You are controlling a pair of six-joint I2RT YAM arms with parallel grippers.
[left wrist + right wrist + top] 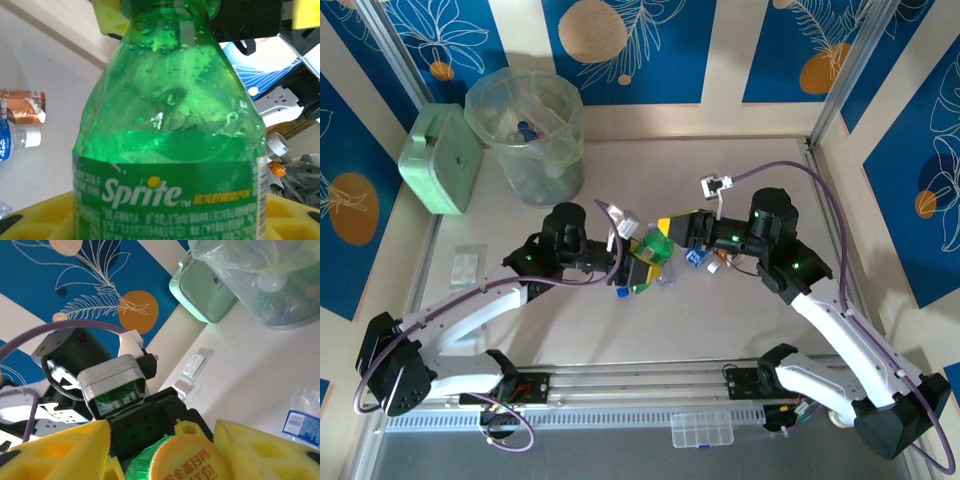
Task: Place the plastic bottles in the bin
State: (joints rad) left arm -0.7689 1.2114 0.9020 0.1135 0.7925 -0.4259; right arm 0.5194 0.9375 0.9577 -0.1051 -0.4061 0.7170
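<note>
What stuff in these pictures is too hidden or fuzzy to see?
- Top external view: how many bottles are in the bin; its cloudy wall and bag liner blur them.
- Left wrist view: the Sprite bottle has its top and base cut off by the top and bottom edges.
- Right wrist view: whether the right gripper really pinches the cap; the bottom edge cuts off its fingers.
</note>
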